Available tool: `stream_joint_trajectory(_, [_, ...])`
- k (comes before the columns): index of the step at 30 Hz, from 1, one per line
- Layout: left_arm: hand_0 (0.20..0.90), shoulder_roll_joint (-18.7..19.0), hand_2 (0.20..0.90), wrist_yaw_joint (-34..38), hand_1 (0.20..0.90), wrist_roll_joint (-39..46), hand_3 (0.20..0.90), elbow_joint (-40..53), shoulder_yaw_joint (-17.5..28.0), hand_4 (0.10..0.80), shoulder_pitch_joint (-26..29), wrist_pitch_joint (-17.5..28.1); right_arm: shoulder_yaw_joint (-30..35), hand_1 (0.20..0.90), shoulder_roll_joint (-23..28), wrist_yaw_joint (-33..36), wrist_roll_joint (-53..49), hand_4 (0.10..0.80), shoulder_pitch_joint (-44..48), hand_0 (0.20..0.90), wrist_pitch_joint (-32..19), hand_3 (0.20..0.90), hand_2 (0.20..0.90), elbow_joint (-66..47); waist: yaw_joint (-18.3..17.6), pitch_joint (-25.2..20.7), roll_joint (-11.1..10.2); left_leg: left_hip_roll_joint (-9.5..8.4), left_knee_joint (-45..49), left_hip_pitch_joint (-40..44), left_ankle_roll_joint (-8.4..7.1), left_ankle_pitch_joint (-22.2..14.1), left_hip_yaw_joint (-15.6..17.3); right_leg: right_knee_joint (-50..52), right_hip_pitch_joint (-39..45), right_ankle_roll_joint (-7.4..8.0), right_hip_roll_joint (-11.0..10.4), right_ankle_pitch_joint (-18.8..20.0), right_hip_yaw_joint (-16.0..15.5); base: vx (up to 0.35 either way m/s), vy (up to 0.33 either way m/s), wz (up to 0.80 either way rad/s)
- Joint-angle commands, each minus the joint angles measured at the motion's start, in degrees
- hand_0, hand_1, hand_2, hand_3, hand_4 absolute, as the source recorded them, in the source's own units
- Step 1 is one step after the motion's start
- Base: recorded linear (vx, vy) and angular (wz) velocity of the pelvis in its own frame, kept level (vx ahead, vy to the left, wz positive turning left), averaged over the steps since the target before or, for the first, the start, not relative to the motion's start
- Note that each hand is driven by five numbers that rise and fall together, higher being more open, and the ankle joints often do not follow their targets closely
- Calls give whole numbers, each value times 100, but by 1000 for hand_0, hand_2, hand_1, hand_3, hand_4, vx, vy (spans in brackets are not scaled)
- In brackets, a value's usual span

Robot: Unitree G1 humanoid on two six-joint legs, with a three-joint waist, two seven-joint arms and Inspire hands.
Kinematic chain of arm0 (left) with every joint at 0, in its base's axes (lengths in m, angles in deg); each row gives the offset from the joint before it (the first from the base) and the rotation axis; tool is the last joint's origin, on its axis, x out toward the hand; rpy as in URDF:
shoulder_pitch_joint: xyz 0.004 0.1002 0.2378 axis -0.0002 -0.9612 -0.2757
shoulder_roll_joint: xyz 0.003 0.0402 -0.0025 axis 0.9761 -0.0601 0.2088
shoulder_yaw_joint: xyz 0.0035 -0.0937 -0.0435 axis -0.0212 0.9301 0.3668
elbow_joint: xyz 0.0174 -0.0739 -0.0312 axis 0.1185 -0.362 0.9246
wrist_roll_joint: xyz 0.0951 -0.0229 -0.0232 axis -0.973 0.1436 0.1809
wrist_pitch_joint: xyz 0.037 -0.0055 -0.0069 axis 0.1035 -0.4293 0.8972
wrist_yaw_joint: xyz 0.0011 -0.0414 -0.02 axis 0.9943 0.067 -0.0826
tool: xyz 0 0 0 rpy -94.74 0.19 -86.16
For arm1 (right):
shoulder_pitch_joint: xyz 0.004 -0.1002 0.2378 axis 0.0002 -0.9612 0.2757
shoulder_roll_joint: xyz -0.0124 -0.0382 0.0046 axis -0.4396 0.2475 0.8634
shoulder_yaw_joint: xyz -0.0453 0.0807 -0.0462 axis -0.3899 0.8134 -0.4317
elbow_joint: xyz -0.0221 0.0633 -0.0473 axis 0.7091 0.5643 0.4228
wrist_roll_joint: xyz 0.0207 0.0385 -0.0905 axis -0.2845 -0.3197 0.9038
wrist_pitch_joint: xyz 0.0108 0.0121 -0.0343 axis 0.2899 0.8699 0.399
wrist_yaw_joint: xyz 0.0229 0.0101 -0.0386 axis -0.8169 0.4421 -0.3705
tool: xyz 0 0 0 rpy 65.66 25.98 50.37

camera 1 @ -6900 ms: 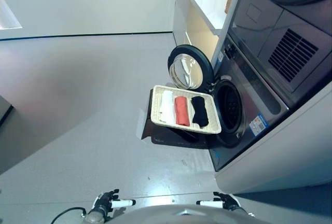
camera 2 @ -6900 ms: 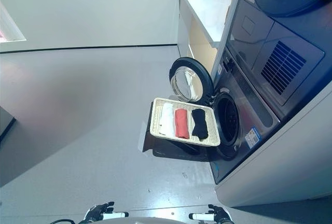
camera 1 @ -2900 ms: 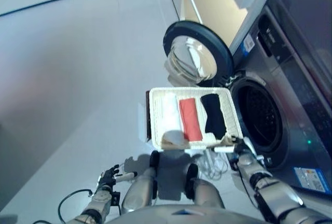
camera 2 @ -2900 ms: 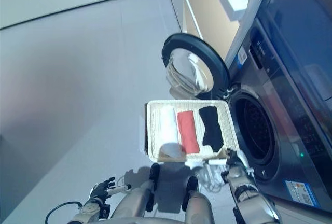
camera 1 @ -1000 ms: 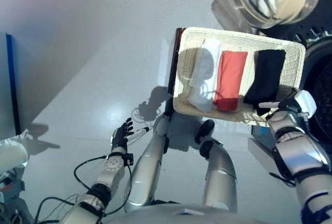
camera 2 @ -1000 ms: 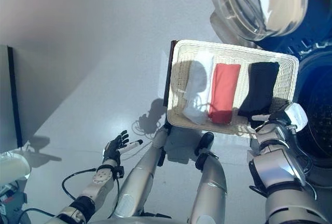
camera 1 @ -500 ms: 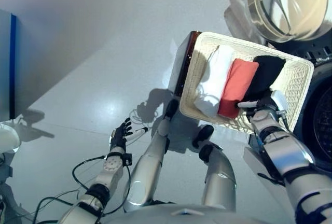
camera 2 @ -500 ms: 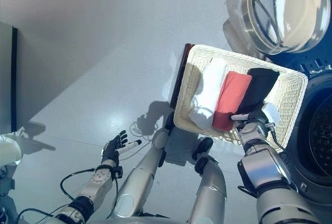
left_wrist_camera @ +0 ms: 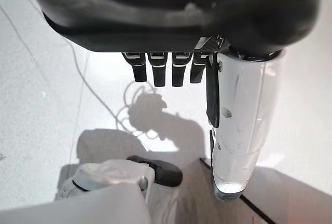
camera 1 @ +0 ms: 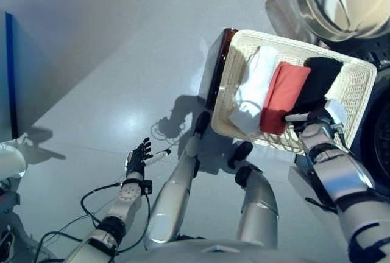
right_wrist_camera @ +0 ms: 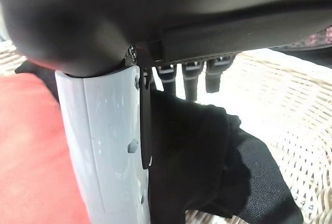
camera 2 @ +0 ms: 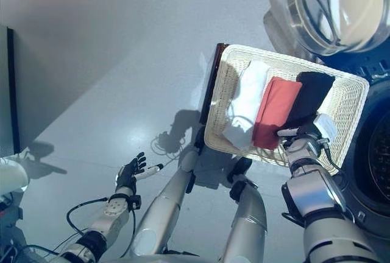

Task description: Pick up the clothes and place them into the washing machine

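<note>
A shallow wicker basket (camera 1: 359,92) rests on a low dark brown box (camera 1: 216,74). It holds a white cloth (camera 1: 253,89), a red cloth (camera 1: 283,95) and a black cloth (camera 1: 320,77) side by side. My right hand (camera 1: 318,120) is over the near end of the black cloth (right_wrist_camera: 207,151), fingers straight, thumb (right_wrist_camera: 109,146) pointing toward the red cloth (right_wrist_camera: 31,146). I cannot tell whether it touches the cloth. My left hand (camera 1: 138,156) hangs open above the floor at the lower left, fingers (left_wrist_camera: 163,68) straight and empty.
The washing machine's round glass door (camera 1: 341,1) stands open beyond the basket. The dark drum opening (camera 2: 378,159) is at the right edge, beside the basket. Grey floor (camera 1: 91,62) spreads to the left.
The camera view has shifted. My right hand has moved from the basket's near rim in over the black cloth. The left hand has stayed open by the floor.
</note>
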Motion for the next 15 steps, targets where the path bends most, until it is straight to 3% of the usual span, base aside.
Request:
stream_joint_trajectory(1, [900, 194, 900, 193, 900, 209, 900, 124, 215, 800, 2, 147, -364, 900, 529, 142, 154, 800, 467, 900, -20, 900, 900, -190, -6, 337, 28, -318, 772, 41, -220, -973, 456, -1747, 1081, 465, -54, 946, 446, -30, 0, -20])
stream_joint_trajectory(4, [900, 167, 900, 187, 900, 237, 900, 86, 260, 800, -27, 135, -411, 900, 526, 112, 185, 800, 478, 900, -3, 900, 900, -220, -41, 290, 90, -309, 739, 50, -198, -971, 491, -1771, 1044, 475, -45, 976, 505, -19, -12, -16])
stream_joint_trajectory(6, [900, 144, 900, 164, 900, 266, 900, 20, 283, 800, -36, 112, -421, 304, 504, 98, 183, 375, 480, 304, 0, 304, 304, -255, -81, 254, 143, -305, 723, 73, -201, -961, 499, -1770, 1030, 472, -37, 966, 541, -3, -18, -5])
stream_joint_trajectory(7, [900, 136, 900, 161, 900, 267, 900, -14, 288, 800, -41, 105, -442, 225, 488, 93, 198, 318, 473, 225, 4, 225, 225, -259, -95, 244, 166, -305, 716, 84, -200, -958, 499, -1757, 1020, 466, -36, 959, 557, 0, 0, 0])
stream_joint_trajectory(8, [900, 130, 900, 168, 900, 268, 900, -67, 307, 800, -31, 101, -462, 200, 471, 101, 213, 300, 474, 200, 4, 200, 200, -278, -107, 239, 186, -300, 715, 89, -201, -954, 494, -1732, 997, 459, -37, 947, 569, 0, 0, 0])
stream_joint_trajectory(15, [900, 84, 900, 187, 900, 303, 900, -171, 371, 800, -74, 78, -500, 200, 432, 156, 252, 300, 570, 200, 6, 200, 200, -354, -167, 249, 343, -277, 685, 84, -206, -898, 535, -1545, 820, 412, -7, 893, 642, -18, -11, -5])
